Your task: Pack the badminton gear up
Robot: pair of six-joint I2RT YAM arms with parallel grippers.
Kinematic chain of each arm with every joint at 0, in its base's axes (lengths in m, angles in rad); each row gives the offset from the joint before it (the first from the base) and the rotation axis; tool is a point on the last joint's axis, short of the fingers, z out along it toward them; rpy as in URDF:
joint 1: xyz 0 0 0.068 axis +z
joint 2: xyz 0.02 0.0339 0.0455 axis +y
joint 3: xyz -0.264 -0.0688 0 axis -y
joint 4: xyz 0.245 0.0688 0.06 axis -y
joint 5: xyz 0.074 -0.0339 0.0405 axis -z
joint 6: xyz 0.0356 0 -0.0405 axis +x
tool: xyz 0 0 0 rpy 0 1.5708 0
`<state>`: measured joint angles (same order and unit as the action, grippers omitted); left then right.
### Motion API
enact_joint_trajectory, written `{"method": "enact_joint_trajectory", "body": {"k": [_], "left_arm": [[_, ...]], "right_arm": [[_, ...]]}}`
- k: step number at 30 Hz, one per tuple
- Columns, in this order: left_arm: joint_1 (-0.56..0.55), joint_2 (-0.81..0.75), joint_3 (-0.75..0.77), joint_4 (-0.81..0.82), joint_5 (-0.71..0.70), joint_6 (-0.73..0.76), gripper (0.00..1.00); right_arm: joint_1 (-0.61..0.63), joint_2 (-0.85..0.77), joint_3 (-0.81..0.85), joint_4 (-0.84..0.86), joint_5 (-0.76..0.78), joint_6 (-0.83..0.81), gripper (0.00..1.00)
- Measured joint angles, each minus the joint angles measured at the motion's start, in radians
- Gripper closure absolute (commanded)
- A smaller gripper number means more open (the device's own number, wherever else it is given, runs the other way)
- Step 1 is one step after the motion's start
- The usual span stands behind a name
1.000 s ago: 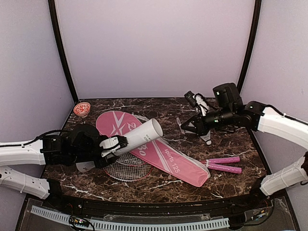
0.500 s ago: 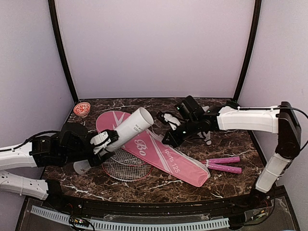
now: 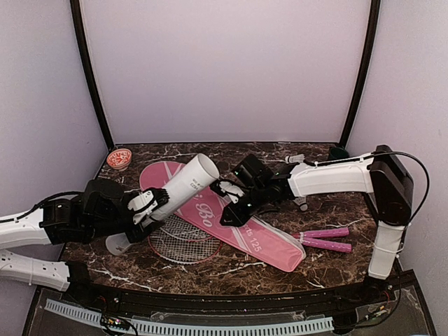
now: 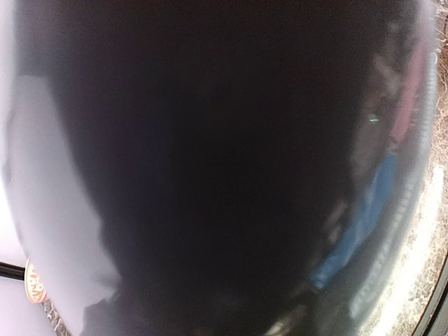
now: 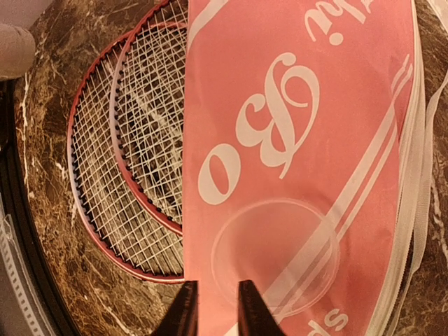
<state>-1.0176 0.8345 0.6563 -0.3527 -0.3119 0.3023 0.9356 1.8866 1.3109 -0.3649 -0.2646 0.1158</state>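
The dark marbled surface (image 3: 231, 271) carried one pink racket bag (image 3: 273, 248), lying on a diagonal from the far left toward the near right. It lay over two red-framed rackets (image 3: 183, 245): their strung heads showed at its near left edge and their pink handles (image 3: 325, 239) at its right end.

One white tube (image 3: 185, 183) was off the surface, tilted with its open end up and toward the right arm. The left fingers (image 3: 159, 203) were clamped around its lower half. One round red cap (image 3: 119, 158) sat apart in the far left corner. A white shuttlecock (image 3: 301, 204) peeped out beside the right forearm, which hid part of it; how many there were I could not tell.

The right fingers (image 3: 231, 199) hung over the bag, just beside the tube's mouth. Only the right wrist view showed their tips (image 5: 183, 311) a narrow gap apart, with nothing between them, and the two racket heads overlapping.

The left wrist view was almost wholly blocked by something dark, with the cap (image 4: 33, 283) at its edge.
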Motion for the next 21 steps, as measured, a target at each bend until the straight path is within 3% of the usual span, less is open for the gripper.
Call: {"method": "enact_joint_trajectory", "body": {"k": [8, 13, 21], "left_arm": [[0.0, 0.016, -0.005, 0.005, 0.001, 0.001, 0.6], [0.0, 0.059, -0.005, 0.01, 0.012, 0.002, 0.6], [0.0, 0.093, -0.005, 0.024, 0.025, 0.005, 0.59]], "right_arm": [[-0.046, -0.074, -0.004, 0.025, -0.054, 0.016, 0.58], [-0.204, -0.184, -0.014, 0.027, -0.057, -0.01, 0.39], [-0.388, -0.172, 0.018, -0.042, 0.163, -0.071, 0.31]]}}
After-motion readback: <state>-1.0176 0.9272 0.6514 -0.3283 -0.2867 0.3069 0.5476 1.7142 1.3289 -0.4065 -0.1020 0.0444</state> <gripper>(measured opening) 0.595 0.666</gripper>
